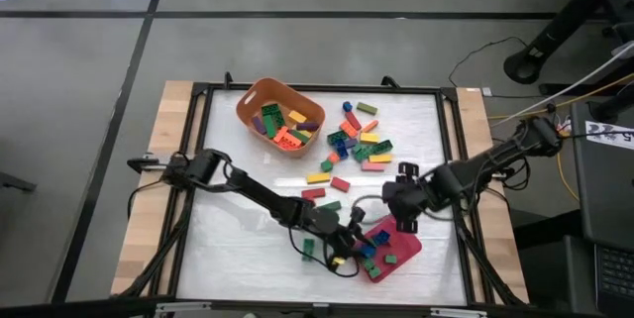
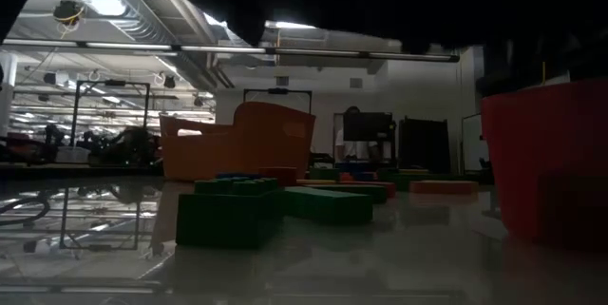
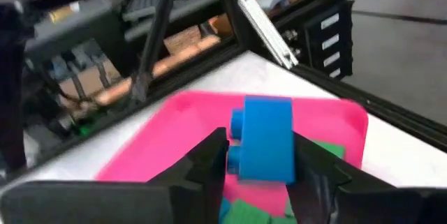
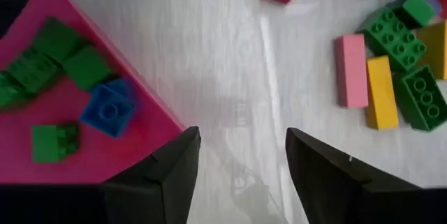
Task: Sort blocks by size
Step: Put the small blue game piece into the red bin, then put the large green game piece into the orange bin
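Observation:
My left gripper (image 1: 355, 237) reaches from the table's left to the pink tray (image 1: 401, 249) at the near right. It is shut on a small blue block (image 3: 269, 137) above the tray (image 3: 174, 133). My right gripper (image 1: 404, 221) hangs open over the white table just beyond the tray's far edge, with nothing between its fingers (image 4: 243, 147). The tray (image 4: 42, 112) holds several small green blocks and a blue one (image 4: 106, 109). An orange tub (image 1: 279, 115) at the far left holds longer blocks. A loose pile of blocks (image 1: 357, 142) lies on the table at far centre. My left gripper pinches the blue block between its two fingers, one on the studded side (image 3: 234, 160) and one on the opposite side (image 3: 290, 155). The fingers come from the table's left, slanting slightly down. The block is lifted clear above the pink tray.
A black frame (image 1: 451, 150) borders the white table. Loose blocks lie between tub and tray: yellow (image 1: 319, 176), red (image 1: 313, 194), green (image 1: 308, 249). In the low view, green blocks (image 2: 228, 212) lie in front, with the tub (image 2: 237, 143) behind and the tray's wall (image 2: 546, 162) at right.

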`<state>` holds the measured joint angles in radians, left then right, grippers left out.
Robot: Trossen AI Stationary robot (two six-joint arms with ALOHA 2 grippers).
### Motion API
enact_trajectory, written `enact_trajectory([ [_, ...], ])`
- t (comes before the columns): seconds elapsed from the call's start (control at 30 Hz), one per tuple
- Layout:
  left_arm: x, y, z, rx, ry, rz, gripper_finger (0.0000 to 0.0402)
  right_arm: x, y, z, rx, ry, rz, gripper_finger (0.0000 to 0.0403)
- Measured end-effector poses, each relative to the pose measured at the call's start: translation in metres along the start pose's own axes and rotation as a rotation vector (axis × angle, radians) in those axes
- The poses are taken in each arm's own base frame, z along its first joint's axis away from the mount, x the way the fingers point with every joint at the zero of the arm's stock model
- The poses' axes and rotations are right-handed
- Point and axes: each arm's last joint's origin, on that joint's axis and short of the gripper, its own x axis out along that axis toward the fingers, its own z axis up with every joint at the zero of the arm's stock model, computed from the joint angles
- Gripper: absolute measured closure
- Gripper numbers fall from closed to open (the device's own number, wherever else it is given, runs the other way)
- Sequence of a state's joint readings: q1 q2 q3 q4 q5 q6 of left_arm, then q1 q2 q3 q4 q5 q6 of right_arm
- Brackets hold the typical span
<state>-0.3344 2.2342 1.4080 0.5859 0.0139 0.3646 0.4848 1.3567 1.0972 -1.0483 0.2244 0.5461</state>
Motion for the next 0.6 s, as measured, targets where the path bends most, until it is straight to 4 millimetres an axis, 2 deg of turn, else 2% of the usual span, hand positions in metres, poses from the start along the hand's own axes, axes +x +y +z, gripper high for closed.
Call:
enact_trajectory([
  [0.27,0.004,0.005,0.001,-0.188,-0.001,0.016,0.0226,0.019,0.028,-0.032,-0.01,-0.129,-0.097,0.0192],
  [0.43,-0.006,0.012,0.021,-0.203,-0.017,0.023,0.0211,0.027,0.039,-0.047,-0.045,-0.238,-0.156,0.0192],
  [0.6,-0.027,0.008,0.034,-0.2,0.198,-0.053,0.0217,0.031,0.042,-0.049,-0.091,-0.299,-0.172,0.0192],
])
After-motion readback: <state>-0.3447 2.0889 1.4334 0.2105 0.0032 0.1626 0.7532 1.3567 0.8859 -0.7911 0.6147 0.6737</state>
